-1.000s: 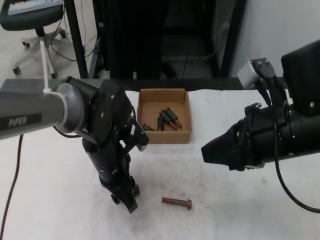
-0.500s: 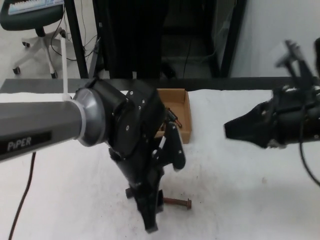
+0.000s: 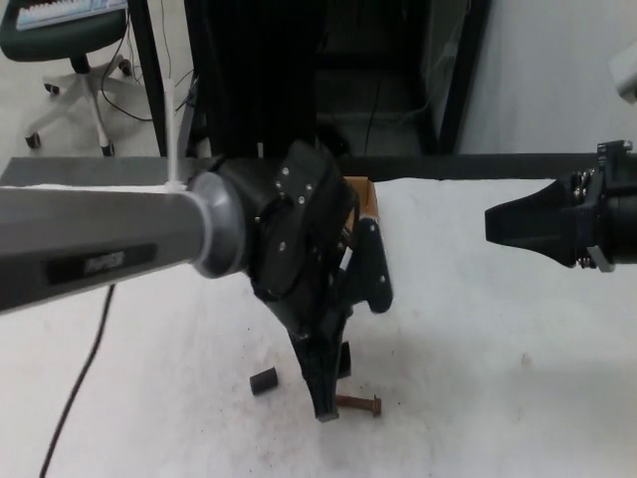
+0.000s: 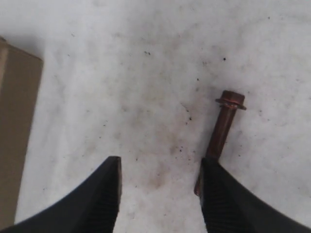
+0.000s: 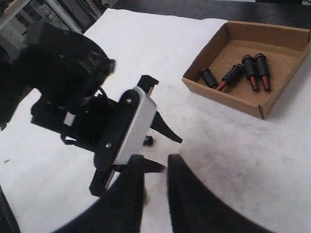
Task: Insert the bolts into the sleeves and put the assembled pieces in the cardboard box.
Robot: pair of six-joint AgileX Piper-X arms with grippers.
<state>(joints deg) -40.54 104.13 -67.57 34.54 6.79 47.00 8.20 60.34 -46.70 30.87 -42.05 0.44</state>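
Observation:
A copper-coloured bolt (image 3: 360, 403) lies on the white bench near the front. My left gripper (image 3: 333, 393) points down right beside it. In the left wrist view that gripper (image 4: 160, 194) is open, and the bolt (image 4: 224, 127) runs beneath one finger's tip with its head pointing away. A short black sleeve (image 3: 264, 380) lies on the bench on the arm's other side. The cardboard box (image 5: 223, 94) holds several assembled pieces (image 5: 233, 75). My right gripper (image 3: 498, 224) hovers at the right, far from the bolt; its fingers (image 5: 126, 199) stand a little apart with nothing between them.
The left arm's bulky body (image 3: 289, 239) hides most of the cardboard box (image 3: 365, 191) in the high view. A dark rack and an office chair (image 3: 60, 40) stand beyond the bench's far edge. Bare white bench surface lies between the two arms.
The left arm swung right, from beside the sleeve to the bolt, leaving the sleeve lying on the bench. The right arm drew back towards the right edge.

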